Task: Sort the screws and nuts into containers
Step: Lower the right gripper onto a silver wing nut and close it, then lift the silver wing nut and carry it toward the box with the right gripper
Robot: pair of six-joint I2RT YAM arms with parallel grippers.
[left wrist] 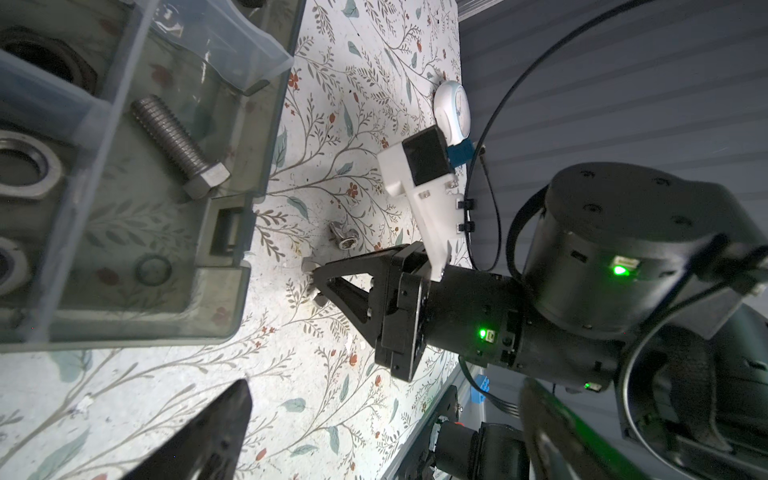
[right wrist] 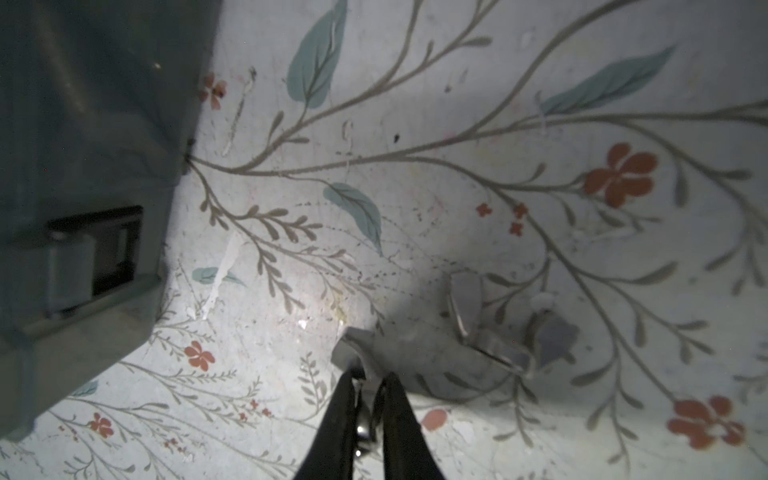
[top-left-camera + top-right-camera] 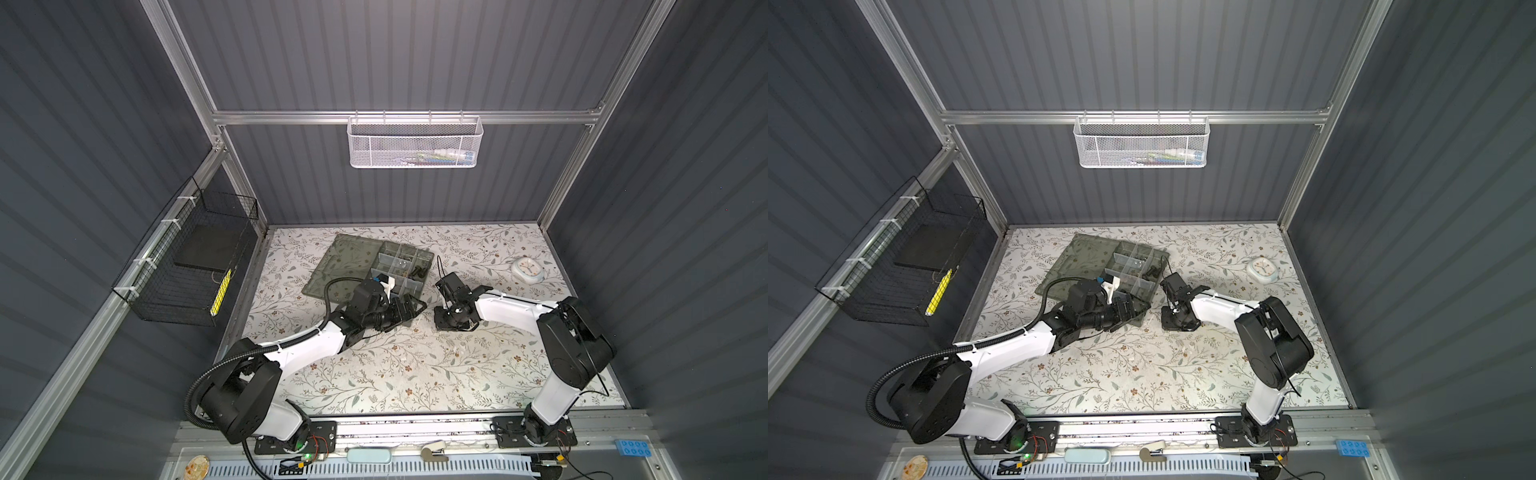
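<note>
Silver bolt [image 1: 178, 145] and nuts [image 1: 25, 166] are already boxed; right of the box [image 1: 266, 124] at mid-frame, one loose nut [image 2: 357, 353] is pinched in the narrowed right claw [image 2: 368, 382]; another nut [image 1: 345, 237] is left lying.

A translucent grey-green plastic organiser box [image 1: 124, 224] with pale dividers fills the upper left of the frame; a silver hex-head screw [image 1: 178, 145] lies flat in one compartment, silver hexagonal nuts [image 1: 52, 174] in the next. At mid-frame the black right gripper [image 1: 312, 277] pinches a small silver metal piece [image 1: 308, 264] on the floral-patterned counter [image 1: 270, 374], a silver wing nut [image 1: 345, 237] just beside it. A round white clock [image 1: 453, 104] sits higher in the frame.
</note>
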